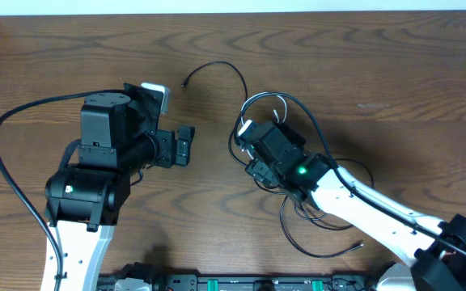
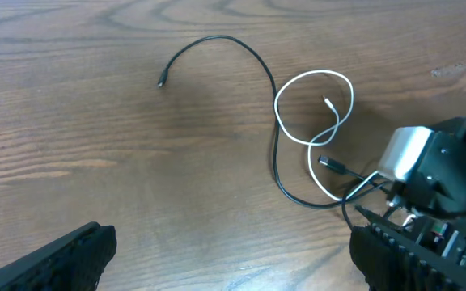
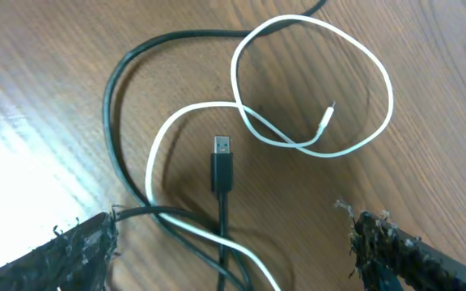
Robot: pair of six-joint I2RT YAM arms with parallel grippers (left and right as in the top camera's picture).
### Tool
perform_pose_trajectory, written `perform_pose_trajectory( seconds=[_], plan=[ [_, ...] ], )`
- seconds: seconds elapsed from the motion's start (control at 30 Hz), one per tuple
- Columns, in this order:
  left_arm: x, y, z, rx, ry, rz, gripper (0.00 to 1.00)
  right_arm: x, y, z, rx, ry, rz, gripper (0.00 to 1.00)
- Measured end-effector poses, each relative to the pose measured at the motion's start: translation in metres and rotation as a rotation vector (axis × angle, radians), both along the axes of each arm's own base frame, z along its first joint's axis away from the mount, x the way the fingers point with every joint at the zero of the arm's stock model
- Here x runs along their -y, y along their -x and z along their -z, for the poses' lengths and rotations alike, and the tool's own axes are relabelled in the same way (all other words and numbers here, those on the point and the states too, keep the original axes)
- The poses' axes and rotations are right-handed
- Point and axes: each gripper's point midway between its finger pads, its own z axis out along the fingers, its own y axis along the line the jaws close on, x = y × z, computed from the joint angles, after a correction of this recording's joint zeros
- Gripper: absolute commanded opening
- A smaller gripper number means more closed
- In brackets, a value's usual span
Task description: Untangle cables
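Note:
The cables lie tangled on the wooden table. A white cable (image 3: 376,65) makes a loop whose small plug end (image 3: 327,121) rests inside it, and a black cable (image 3: 110,97) curves round its left. A black USB plug (image 3: 222,162) points up between them. My right gripper (image 3: 229,255) hovers open just above the crossing strands, which run between its fingers untouched. In the overhead view it (image 1: 247,149) sits over the tangle. My left gripper (image 2: 233,263) is open over bare wood to the left, with the long black cable (image 2: 217,39) and white loop (image 2: 314,77) ahead of it.
More black cable loops (image 1: 302,230) trail under the right arm toward the table's front edge. The long black cable's free end (image 1: 186,82) lies toward the back. The left arm's thick black cord (image 1: 6,129) arcs along the left side.

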Motion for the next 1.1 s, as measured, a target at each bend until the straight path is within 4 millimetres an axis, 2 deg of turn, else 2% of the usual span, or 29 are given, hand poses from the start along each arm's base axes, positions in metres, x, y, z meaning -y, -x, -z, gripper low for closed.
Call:
perform_pose_trajectory(
  seconds=[0.07,0.17,0.3,0.37,0.47,0.57,0.67,0.83,1.1],
  plan=[
    [0.0,0.001,0.001,-0.006,-0.001,0.0,0.98,0.002,0.005,-0.008,-0.002,-0.009,-0.003,0.9],
    [0.0,0.002,0.002,-0.009,-0.001,0.0,0.98,0.009,0.016,-0.036,0.011,-0.061,0.019,0.91],
    [0.0,0.002,0.002,-0.012,-0.002,0.001,0.98,0.03,0.041,-0.07,0.002,-0.117,0.051,0.96],
    [0.0,0.002,0.002,-0.013,-0.002,0.001,0.98,0.042,0.055,-0.076,-0.028,-0.114,0.056,0.99],
    [0.0,0.002,0.002,-0.013,-0.002,0.001,0.98,0.056,0.074,-0.071,-0.088,-0.073,0.052,0.99],
    [0.0,0.002,0.002,-0.013,-0.002,0.001,0.98,0.061,0.082,-0.058,-0.136,-0.041,0.052,0.99],
    [0.0,0.002,0.002,-0.013,-0.002,0.001,0.98,0.057,0.08,-0.044,-0.139,-0.067,0.072,0.99],
    [0.0,0.002,0.002,-0.013,-0.002,0.001,0.98,0.047,0.07,-0.033,-0.105,-0.154,0.119,0.99],
    [0.0,0.002,0.002,-0.013,-0.002,0.001,0.98,0.052,0.074,0.006,-0.131,-0.152,0.15,0.99]
  ],
)
